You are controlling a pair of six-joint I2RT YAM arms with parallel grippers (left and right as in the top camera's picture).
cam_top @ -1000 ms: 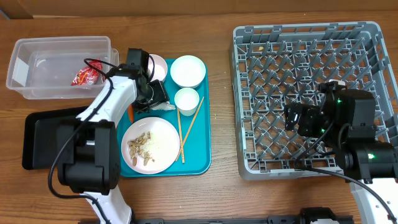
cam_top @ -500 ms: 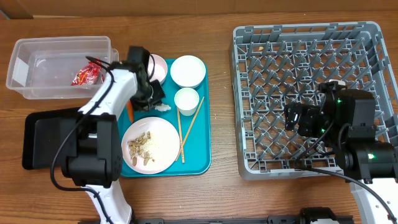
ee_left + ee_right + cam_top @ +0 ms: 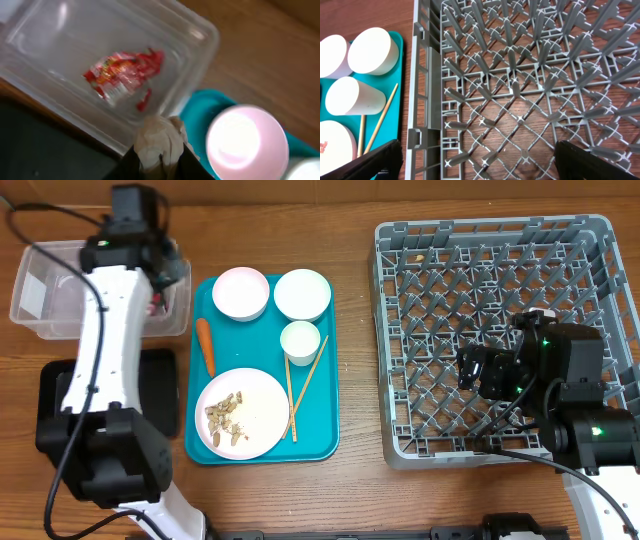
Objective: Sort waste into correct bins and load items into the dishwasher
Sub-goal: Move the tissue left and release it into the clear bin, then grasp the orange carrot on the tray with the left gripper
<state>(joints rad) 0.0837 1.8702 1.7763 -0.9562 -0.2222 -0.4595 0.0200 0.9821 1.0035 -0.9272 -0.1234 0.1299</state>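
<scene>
My left gripper (image 3: 160,161) is shut on the crumpled white tissue (image 3: 160,141) and hangs over the right end of the clear tub (image 3: 202,37). The red wrapper (image 3: 125,75) lies inside that tub. In the overhead view the left gripper (image 3: 165,275) is at the tub's right end. On the teal tray (image 3: 325,435) sit a pink bowl, a white bowl (image 3: 240,293) (image 3: 302,293), a cup (image 3: 300,340), a carrot (image 3: 205,346), chopsticks (image 3: 302,385) and a plate (image 3: 262,412) with beige scraps (image 3: 225,420). My right gripper (image 3: 477,150) stands open above the grey dish rack (image 3: 500,240).
The black tray (image 3: 55,405) lies below the tub, partly under my left arm. The rack's lattice wall (image 3: 422,75) stands between my right gripper and the teal tray. Bare wooden table (image 3: 355,330) separates tray and rack.
My left gripper shut on the tissue on the teal tray, lifted it and swung up and left over the clear tub. The right arm has not moved.
</scene>
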